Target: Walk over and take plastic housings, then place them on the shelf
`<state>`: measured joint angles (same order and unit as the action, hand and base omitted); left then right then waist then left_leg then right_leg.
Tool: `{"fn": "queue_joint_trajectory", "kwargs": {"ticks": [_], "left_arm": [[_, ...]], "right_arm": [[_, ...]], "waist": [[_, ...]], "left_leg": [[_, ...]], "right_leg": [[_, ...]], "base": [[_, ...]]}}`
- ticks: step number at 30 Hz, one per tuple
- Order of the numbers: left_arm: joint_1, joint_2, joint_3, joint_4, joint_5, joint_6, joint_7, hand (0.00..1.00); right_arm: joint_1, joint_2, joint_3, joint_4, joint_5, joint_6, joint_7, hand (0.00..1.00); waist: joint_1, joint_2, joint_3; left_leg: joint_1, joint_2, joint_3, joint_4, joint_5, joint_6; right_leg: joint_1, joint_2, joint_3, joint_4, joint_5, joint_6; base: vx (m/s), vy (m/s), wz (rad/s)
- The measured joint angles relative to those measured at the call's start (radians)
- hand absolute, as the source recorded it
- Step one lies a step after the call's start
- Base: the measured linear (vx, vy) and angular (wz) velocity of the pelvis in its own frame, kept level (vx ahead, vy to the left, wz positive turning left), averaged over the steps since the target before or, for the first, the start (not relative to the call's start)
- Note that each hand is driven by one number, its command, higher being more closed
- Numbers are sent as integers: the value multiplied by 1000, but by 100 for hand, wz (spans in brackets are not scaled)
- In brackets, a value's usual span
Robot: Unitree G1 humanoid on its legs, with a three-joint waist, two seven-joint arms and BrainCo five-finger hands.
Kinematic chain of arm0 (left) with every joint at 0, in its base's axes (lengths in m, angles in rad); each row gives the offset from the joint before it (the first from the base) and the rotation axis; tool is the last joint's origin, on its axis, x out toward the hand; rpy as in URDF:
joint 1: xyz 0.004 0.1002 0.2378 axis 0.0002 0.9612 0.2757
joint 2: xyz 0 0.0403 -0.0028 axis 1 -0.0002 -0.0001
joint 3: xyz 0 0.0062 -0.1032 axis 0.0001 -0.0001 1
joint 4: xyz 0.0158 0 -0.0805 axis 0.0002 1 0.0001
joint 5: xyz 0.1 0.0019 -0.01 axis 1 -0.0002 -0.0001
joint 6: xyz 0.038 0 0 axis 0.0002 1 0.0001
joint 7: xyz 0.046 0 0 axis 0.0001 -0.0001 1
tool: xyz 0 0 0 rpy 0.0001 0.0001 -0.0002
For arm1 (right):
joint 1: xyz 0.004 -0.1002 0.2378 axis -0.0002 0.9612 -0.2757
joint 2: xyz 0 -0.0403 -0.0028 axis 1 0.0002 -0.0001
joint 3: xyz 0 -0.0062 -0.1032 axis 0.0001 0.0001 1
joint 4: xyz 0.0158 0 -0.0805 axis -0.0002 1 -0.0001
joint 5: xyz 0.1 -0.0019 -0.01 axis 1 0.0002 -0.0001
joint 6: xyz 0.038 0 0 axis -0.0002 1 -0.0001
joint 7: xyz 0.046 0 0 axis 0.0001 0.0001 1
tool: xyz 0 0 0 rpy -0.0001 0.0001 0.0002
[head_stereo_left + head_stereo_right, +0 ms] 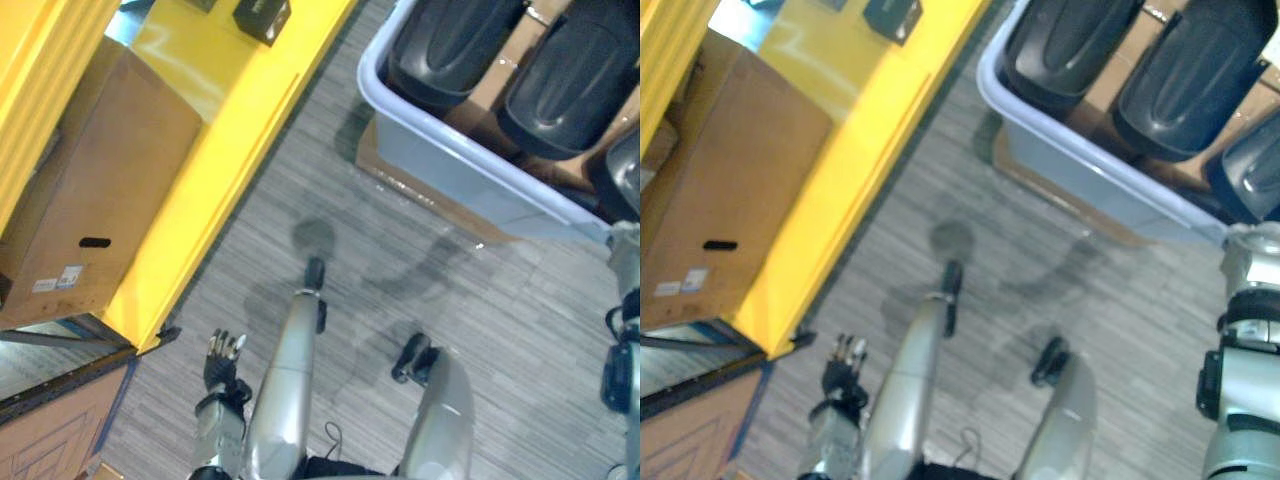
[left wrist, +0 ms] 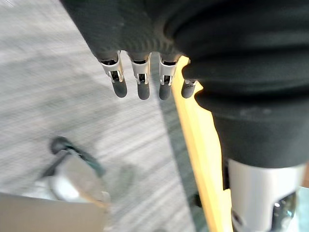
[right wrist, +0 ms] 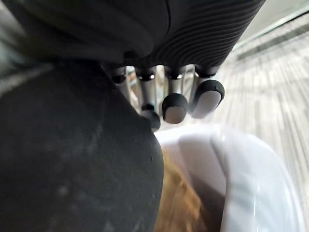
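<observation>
1. Inside a pale blue bin (image 1: 470,175), the dark plastic housings (image 1: 455,40) lay side by side with their rounded backs up, brown cardboard showing between them.
2. At the bin's near right corner the right hand (image 3: 175,96) hung over the white rim, its fingers held fairly straight beside the edge of the nearest housing (image 1: 1250,170). The thumb was hidden, and I could not tell whether the fingers touched that housing.
3. Under the bin a flat cardboard sheet (image 1: 375,160) lay on the grey striped floor (image 1: 400,300), its edge sticking out past the bin's wall.
4. Across a strip of floor from the bin stood the yellow shelf (image 1: 230,130), with a small dark box (image 1: 262,15) and a large cardboard box (image 1: 100,190) on a lower level.
5. Near the shelf's front corner the left hand (image 1: 222,360) hung low over the floor with relaxed fingers, holding nothing.
</observation>
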<state>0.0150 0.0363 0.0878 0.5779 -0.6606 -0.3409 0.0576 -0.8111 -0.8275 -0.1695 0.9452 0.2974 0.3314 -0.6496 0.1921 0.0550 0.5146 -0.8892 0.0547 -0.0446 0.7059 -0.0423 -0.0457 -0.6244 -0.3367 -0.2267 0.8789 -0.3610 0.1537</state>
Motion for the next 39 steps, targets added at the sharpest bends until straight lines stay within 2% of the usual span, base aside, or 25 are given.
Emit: {"fn": "queue_joint_trajectory", "kwargs": {"ticks": [6, 8, 11, 14, 15, 16, 18, 22, 23, 27, 28, 30, 31, 33, 35, 36, 39], "left_arm": [[30, 8, 19, -102, -40, -9, 10, 0], [49, 18, 21, -155, -39, -19, 31, 0], [65, 42, 36, -251, 9, -29, 100, 0], [68, 58, 88, -335, 76, -28, 176, 0], [73, 81, 100, -373, 96, -28, 198, 0], [76, 92, 108, -388, 117, -28, 213, 0], [90, 117, 145, -468, 190, -24, 256, 0], [104, 116, 193, -645, 299, -11, 245, 0], [103, 126, 197, -695, 336, 1, 237, 0], [-4, 238, 153, -783, 441, 90, 167, 0], [-57, 279, 121, -802, 478, 138, 126, 0], [-126, 319, 77, -804, 482, 180, 84, 0], [-177, 345, 39, -802, 482, 229, 55, 0], [-261, 360, -24, -781, 472, 289, 16, 0], [-333, 360, -71, -748, 389, 369, -40, 0], [-389, 358, -113, -689, 267, 457, -94, 0], [-434, 354, -162, -606, 150, 544, -121, 0]], "right_arm": [[75, 3, -51, -80, -2, 9, 0, 100], [108, 4, -71, -122, 2, 10, 0, 100], [172, 10, -110, -177, 0, 1, -5, 100], [242, 58, -157, -224, -22, -16, -11, 100], [264, 80, -170, -236, -44, -34, -14, 100], [268, 91, -177, -237, -54, -44, -15, 100], [295, 129, -214, -296, -112, -53, -27, 100], [378, 146, -262, -506, -244, -71, -32, 100], [387, 168, -260, -574, -297, -86, -29, 100], [397, 225, -203, -737, -447, -127, 2, 100], [395, 238, -167, -770, -496, -149, 30, 100], [386, 253, -130, -795, -528, -177, 52, 100], [378, 274, -102, -809, -560, -204, 72, 100], [363, 300, -53, -827, -597, -244, 91, 100], [345, 328, -9, -834, -635, -287, 116, 100], [314, 347, 39, -836, -671, -319, 139, 100], [268, 364, 98, -836, -697, -353, 165, 100]], "waist": [[-14, -4, -1], [-15, -6, -1], [-17, -18, -1], [-20, -56, -4], [-27, -75, -3], [-30, -84, -3], [-41, -113, -2], [-61, -119, -16], [-71, -125, -62], [-82, -137, -148], [-91, -136, -183], [-95, -131, -195], [-95, -131, -213], [-103, -128, -231], [-113, -124, -254], [-130, -119, -269], [-136, -118, -274]], "left_leg": [[68, 35, 42, -23, -2, 6], [111, 41, 58, -48, 1, 10], [168, 40, 57, -88, 7, 8], [239, 39, 59, -136, 11, 2], [269, 38, 57, -157, 13, -1], [283, 38, 57, -168, 13, -2], [361, 34, 69, -227, 18, -8], [477, 24, 82, -303, 26, -11], [490, 23, 87, -332, 29, -14], [575, 22, 110, -399, 33, -16], [597, 22, 113, -419, 33, -17], [630, 25, 122, -437, 34, -18], [651, 28, 139, -461, 41, -20], [691, 29, 151, -512, 61, -21], [727, 28, 166, -572, 91, -20], [755, 25, 171, -622, 118, -18], [792, 25, 194, -673, 145, -18]], "right_leg": [[84, 6, -19, -44, 6, 8], [128, 7, -23, -75, 12, 12], [198, 12, -46, -133, 28, 14], [281, 25, -61, -203, 42, 20], [317, 29, -74, -237, 48, 18], [334, 34, -75, -253, 53, 20], [414, 44, -80, -333, 75, 23], [557, 57, -107, -476, 127, 33], [580, 67, -114, -535, 151, 34], [678, 81, -125, -664, 207, 37], [698, 85, -127, -690, 225, 36], [720, 90, -126, -703, 245, 37], [723, 93, -126, -713, 261, 33], [732, 94, -125, -726, 284, 27], [732, 94, -124, -736, 305, 24], [733, 94, -124, -738, 314, 17], [734, 93, -121, -738, 316, 15]], "base": [[0, -20, 3], [37, -43, 1], [73, -25, 6], [107, -38, 5], [121, -38, 7], [114, -37, 5], [117, -32, -4], [162, -10, -1], [148, -7, -6], [135, -12, -10], [98, -2, -12], [62, 19, -19], [33, 26, -29], [19, 16, -27], [-4, 16, -20], [-16, 15, -12], [-43, 13, -18]]}}
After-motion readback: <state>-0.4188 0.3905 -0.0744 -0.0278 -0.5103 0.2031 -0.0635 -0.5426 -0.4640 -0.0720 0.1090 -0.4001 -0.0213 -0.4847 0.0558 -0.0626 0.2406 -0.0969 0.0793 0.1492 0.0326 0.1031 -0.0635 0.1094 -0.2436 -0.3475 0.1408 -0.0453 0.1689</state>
